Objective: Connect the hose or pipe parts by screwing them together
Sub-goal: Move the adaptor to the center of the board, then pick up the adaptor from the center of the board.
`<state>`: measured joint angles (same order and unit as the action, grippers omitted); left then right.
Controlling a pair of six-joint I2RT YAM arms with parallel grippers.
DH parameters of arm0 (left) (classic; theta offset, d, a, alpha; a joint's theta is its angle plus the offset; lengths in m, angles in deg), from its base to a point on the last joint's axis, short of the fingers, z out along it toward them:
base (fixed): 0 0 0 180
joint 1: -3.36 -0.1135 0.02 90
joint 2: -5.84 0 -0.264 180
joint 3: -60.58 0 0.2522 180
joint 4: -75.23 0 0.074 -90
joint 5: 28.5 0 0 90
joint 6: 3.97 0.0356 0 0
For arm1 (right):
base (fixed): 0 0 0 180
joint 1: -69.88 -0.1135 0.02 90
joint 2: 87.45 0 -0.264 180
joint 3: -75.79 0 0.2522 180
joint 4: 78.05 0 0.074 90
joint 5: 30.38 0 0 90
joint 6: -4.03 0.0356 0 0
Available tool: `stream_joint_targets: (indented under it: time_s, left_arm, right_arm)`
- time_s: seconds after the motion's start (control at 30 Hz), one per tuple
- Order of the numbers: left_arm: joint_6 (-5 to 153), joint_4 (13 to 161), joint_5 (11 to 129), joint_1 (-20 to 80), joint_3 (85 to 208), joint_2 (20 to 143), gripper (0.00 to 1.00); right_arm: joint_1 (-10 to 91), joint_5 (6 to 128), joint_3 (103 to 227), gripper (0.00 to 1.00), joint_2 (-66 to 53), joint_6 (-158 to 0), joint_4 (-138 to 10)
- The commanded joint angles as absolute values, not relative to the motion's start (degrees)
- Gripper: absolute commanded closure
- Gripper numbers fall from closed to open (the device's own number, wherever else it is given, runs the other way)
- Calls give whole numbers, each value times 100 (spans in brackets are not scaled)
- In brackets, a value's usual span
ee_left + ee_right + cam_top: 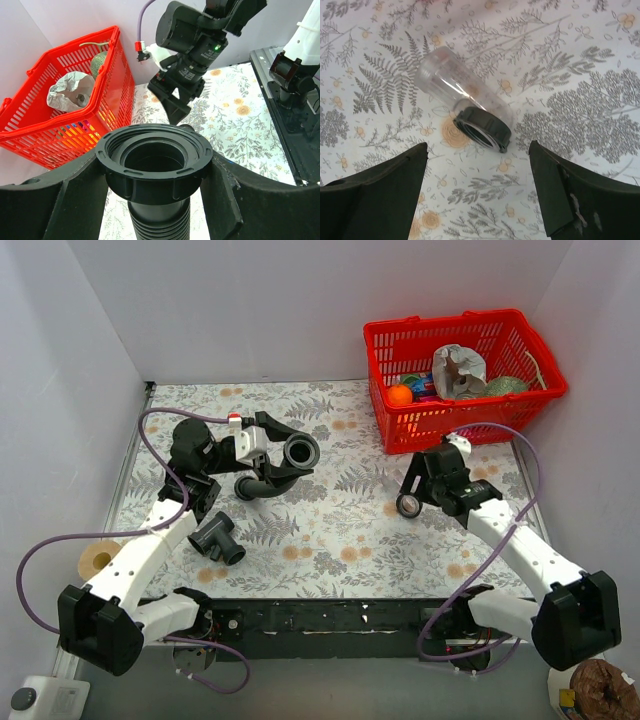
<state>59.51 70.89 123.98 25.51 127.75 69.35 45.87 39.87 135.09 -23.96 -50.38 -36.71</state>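
Note:
My left gripper (291,453) is shut on the smooth threaded collar (155,160) of the black ribbed hose (262,483). It holds the collar's open mouth up off the mat, and the rest of the hose curls down onto the mat. The dark grey T-shaped fitting (218,537) lies loose on the mat beside the left arm. My right gripper (409,490) is open, its jaws wide apart with nothing between them. It hovers just above a clear plastic tube with a black threaded ring (482,129), which lies on its side on the mat.
A red basket (520,335) at the back right holds a foil ball (458,370) and small balls. A tape roll (97,560) lies left of the mat. A brown object (600,687) sits at the near right corner. White walls enclose the table.

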Motion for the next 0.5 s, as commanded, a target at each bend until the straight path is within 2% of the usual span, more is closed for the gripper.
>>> stream_joint_targets:
  time_s: [0.0, 0.17, 0.47]
  left_arm:
    - [6107, 7203, 12329, 2568, 12918, 6702, 100]
    - [6212, 7282, 12197, 2559, 12918, 6631, 100]
    - [6379, 7414, 11969, 2568, 12953, 6535, 100]
  right_arm:
    - [4614, 3940, 13639, 9, -1750, -5353, -4783]
    - [4614, 4091, 14158, 5, -661, -6135, -5338]
    - [4614, 4757, 14237, 2, 316, -7296, -6611]
